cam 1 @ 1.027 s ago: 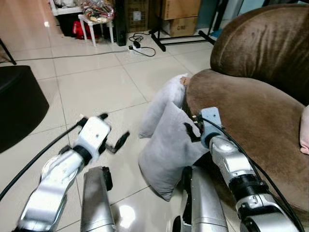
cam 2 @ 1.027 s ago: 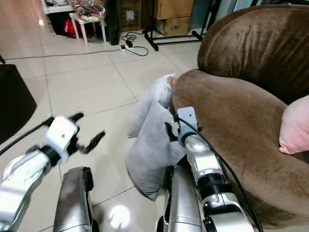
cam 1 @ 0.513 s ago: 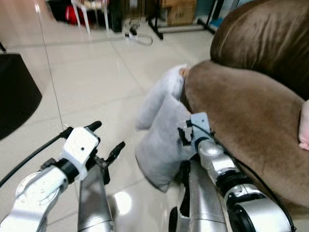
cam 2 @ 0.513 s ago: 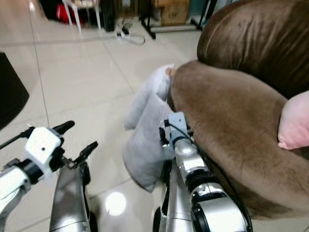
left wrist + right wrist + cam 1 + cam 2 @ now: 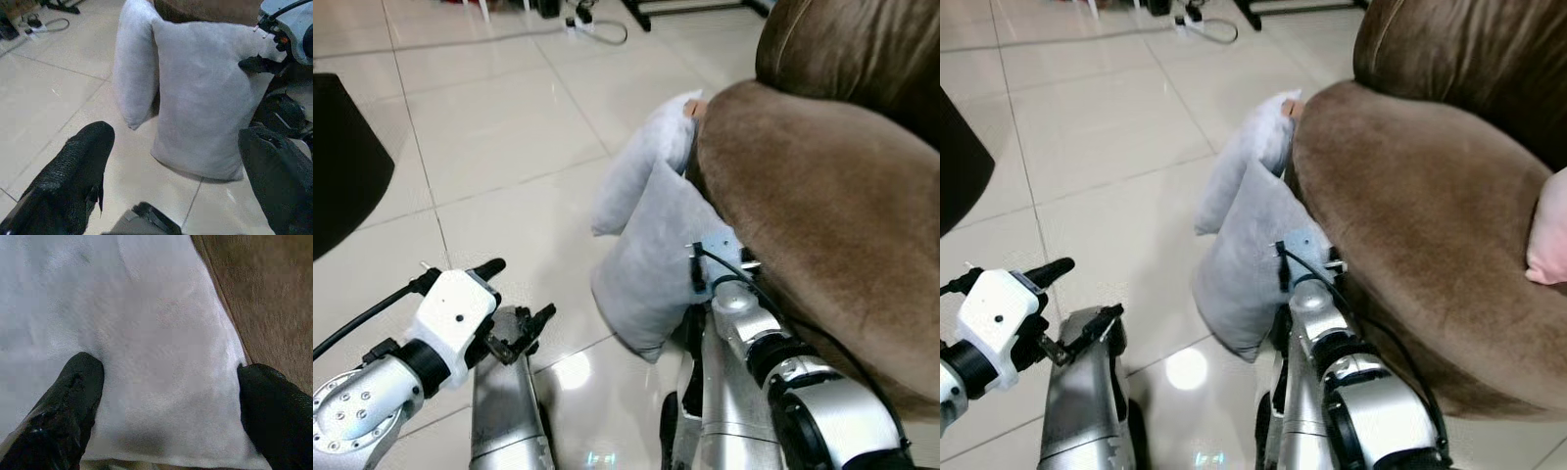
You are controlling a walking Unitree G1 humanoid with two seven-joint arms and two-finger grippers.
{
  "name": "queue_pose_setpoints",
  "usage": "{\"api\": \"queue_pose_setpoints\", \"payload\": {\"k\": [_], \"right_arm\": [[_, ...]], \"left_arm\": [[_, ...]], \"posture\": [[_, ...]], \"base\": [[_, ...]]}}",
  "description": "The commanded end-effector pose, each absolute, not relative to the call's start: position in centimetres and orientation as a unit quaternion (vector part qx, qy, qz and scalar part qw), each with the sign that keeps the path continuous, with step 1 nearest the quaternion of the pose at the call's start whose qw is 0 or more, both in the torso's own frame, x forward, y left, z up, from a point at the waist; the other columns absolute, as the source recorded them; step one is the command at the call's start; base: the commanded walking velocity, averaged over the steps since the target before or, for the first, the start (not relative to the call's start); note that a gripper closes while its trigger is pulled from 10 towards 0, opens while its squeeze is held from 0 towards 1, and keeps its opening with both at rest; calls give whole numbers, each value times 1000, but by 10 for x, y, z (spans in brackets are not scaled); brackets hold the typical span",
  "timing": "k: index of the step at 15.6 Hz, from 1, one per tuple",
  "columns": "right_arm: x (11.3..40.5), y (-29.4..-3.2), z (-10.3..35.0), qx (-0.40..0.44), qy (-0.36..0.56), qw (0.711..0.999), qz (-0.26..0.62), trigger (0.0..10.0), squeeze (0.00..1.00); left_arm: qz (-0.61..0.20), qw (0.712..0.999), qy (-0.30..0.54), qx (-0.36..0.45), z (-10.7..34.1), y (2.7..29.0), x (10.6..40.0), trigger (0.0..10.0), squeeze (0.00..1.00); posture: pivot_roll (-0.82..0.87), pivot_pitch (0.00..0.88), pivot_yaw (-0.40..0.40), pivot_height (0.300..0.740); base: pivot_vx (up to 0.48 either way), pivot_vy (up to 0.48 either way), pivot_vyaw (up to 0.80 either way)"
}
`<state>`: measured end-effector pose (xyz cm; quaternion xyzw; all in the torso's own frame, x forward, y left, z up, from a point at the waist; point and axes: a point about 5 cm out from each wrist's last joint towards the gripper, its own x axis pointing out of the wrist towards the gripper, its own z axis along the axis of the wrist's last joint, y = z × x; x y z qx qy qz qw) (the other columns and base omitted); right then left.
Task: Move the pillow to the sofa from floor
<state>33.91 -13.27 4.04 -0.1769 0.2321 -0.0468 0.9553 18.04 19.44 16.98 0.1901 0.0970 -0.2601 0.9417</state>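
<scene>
The brown sofa takes up the right side of the scene, its rounded seat bulging out over the pale tiled floor. A dark rounded object sits at the left edge of the floor, and a cable with a power strip lies far back on the tiles. Two grey pillows stand on the floor, leaning against the front of the sofa: the nearer pillow is upright on its lower edge, touching the sofa's side, and the second pillow leans just behind it, its top resting at the seat's edge. A pink cushion lies on the sofa seat at the far right. The right gripper is pressed against the nearer pillow beside the sofa, its jaws spread wide with the grey fabric between the two black fingers, not pinched shut on it. The left gripper hovers well above the tiles to the left of the pillows, apart from them, its jaws likewise spread open and holding nothing.
</scene>
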Motion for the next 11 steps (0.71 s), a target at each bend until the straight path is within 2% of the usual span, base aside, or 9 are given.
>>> {"api": "queue_pose_setpoints", "payload": {"k": [1,2,3,4,5,11], "right_arm": [[329,-142,27,-183,268,944,-57,10000,0],[327,-140,24,-157,273,948,-48,3804,0],[327,-137,24,-138,272,951,-40,510,0],[328,-136,24,-131,269,953,-37,510,0],[328,-134,25,-119,266,956,-31,0,0],[330,-130,27,-101,255,961,-21,0,0]], "left_arm": [[-267,940,98,191,172,193,177,10000,0],[-275,937,102,191,172,193,177,10000,0],[-285,933,107,191,172,191,177,10000,0],[-289,932,110,189,171,191,176,10000,0],[-300,928,116,186,171,189,176,10000,0],[-338,914,141,174,165,183,168,10000,0]], "posture": [[103,231,-60,445],[101,228,-54,445],[101,228,-54,445],[97,227,-49,445],[96,226,-50,445],[90,210,-51,445]], "base": [[0,0,0],[0,0,0],[0,0,0],[0,0,0],[0,0,0],[0,0,0]]}}
